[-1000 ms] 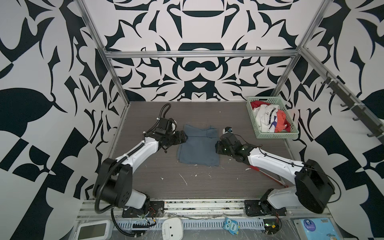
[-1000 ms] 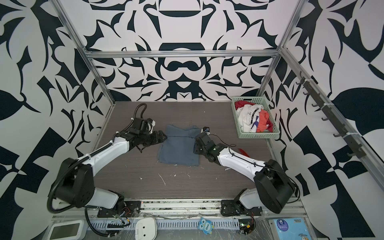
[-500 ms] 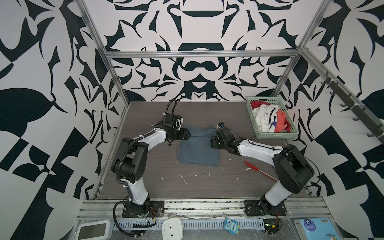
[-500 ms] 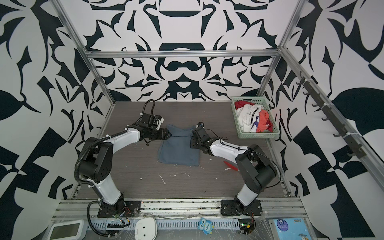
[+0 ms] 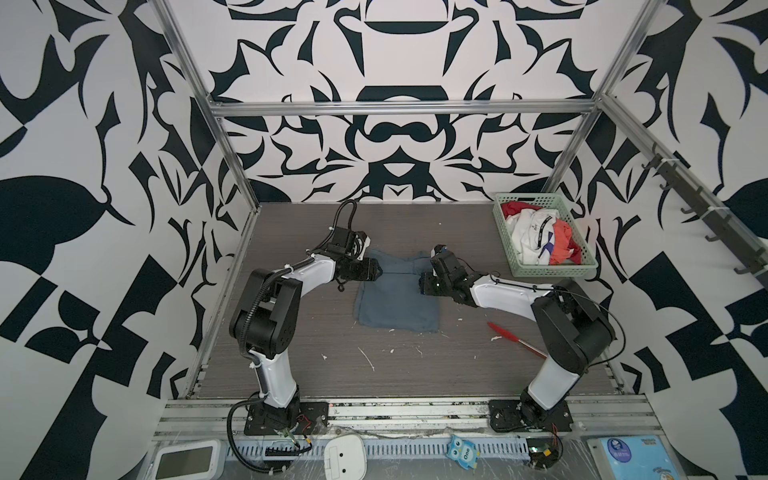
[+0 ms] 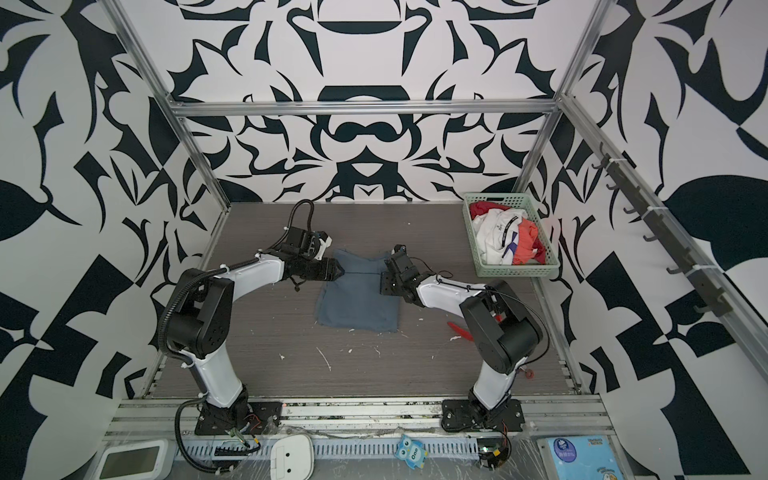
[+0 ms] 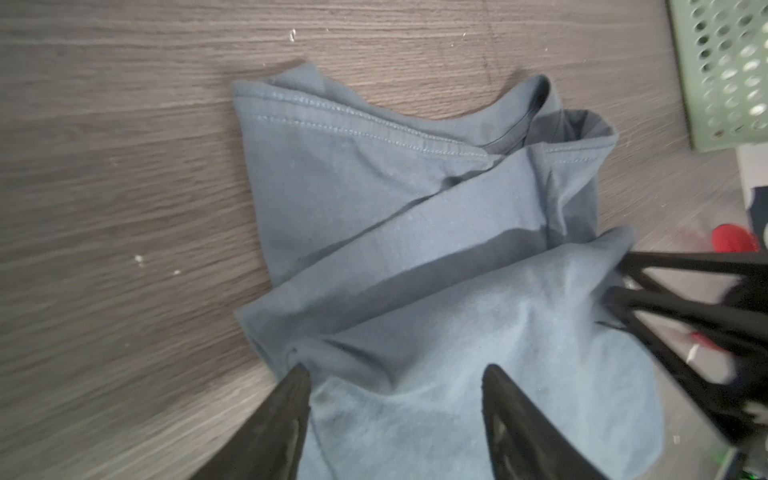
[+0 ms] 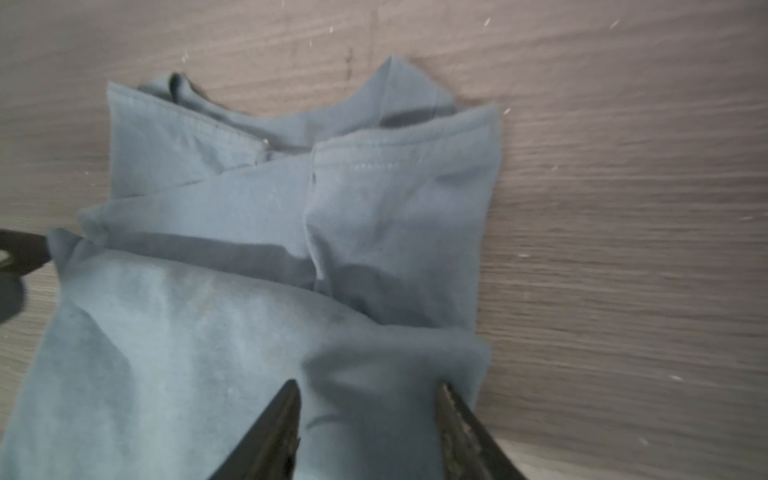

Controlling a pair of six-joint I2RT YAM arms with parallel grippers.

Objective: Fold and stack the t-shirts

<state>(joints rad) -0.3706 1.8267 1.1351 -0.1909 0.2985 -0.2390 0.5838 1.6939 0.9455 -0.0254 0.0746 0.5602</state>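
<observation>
A slate blue-grey t-shirt (image 5: 397,299) lies flat mid-table in both top views (image 6: 357,299), sleeves folded in, collar toward the back wall. My left gripper (image 5: 376,270) is at the shirt's left edge near the shoulder. In the left wrist view its jaws (image 7: 397,372) stand open with cloth (image 7: 415,232) lying between them. My right gripper (image 5: 422,286) is at the right edge. Its jaws (image 8: 369,385) are also open astride the shirt's side edge (image 8: 374,232). White (image 5: 530,232) and red-orange (image 5: 561,241) t-shirts lie crumpled in the basket.
The pale green lattice basket (image 5: 540,270) stands at the back right, close to the right arm. A red pen (image 5: 515,332) lies on the table under the right arm's elbow. White scraps litter the table's front. Metal frame posts run along the sides.
Both arms have lowered their elbows, and the grippers have shifted slightly inward onto the shirt's upper edges. The right jaws have spread wider. The shirt's outline has not moved.
</observation>
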